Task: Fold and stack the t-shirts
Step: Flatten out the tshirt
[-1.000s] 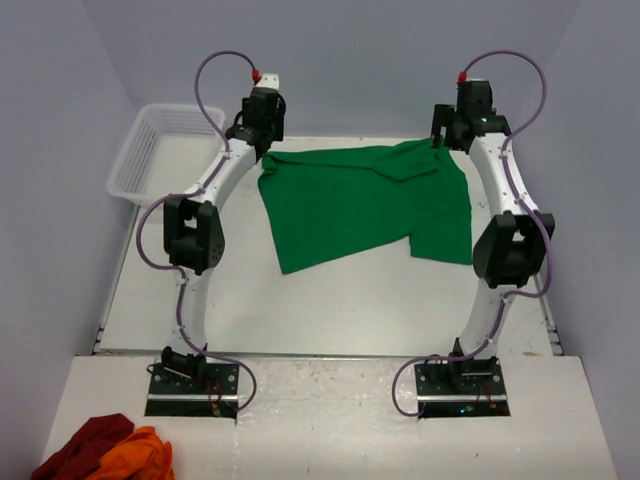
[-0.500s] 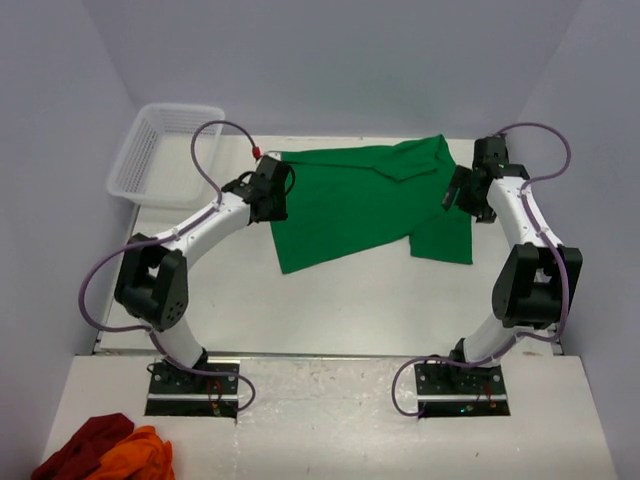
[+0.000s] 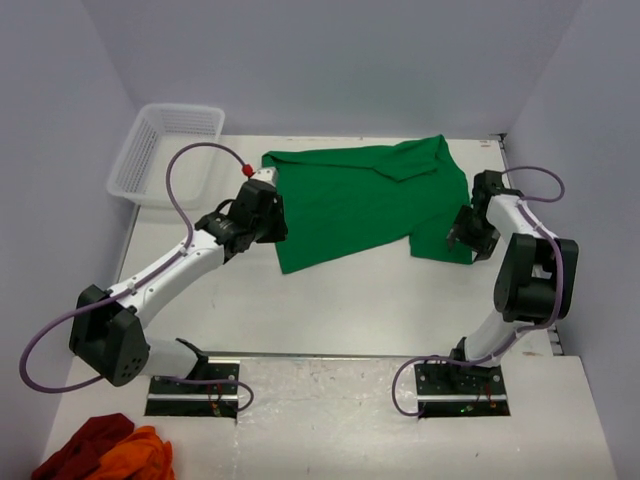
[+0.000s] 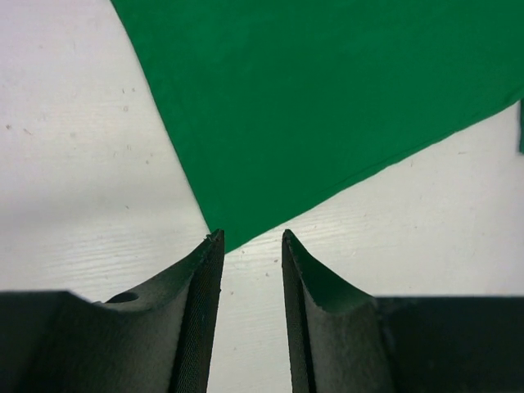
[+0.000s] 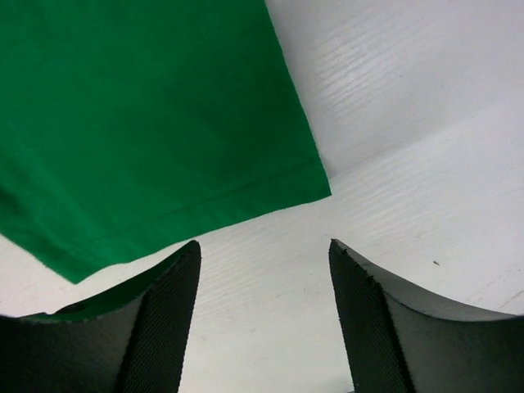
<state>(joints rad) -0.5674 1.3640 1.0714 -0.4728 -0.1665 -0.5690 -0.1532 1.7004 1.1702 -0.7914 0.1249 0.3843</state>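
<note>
From above, the green t-shirt (image 3: 360, 200) lies spread just right of the white basket (image 3: 165, 150); it looks soft, light and limp, so it is probably best pinched at two hem corners and lifted evenly. The left wrist view shows the left gripper (image 4: 250, 237) half open and empty, with the corner on the basket's side just reaching its gap. The right wrist view shows the right gripper (image 5: 264, 244) wider apart, holding nothing and facing the hemmed corner farthest from the basket.

A robotics lab cell: plain pale-lavender walls (image 3: 350, 70) box in a white surface (image 3: 350, 300) beneath the fingers (image 4: 195, 315), and two cabled arms (image 3: 160, 275) are bolted to metal base plates (image 3: 225, 388) behind them.
</note>
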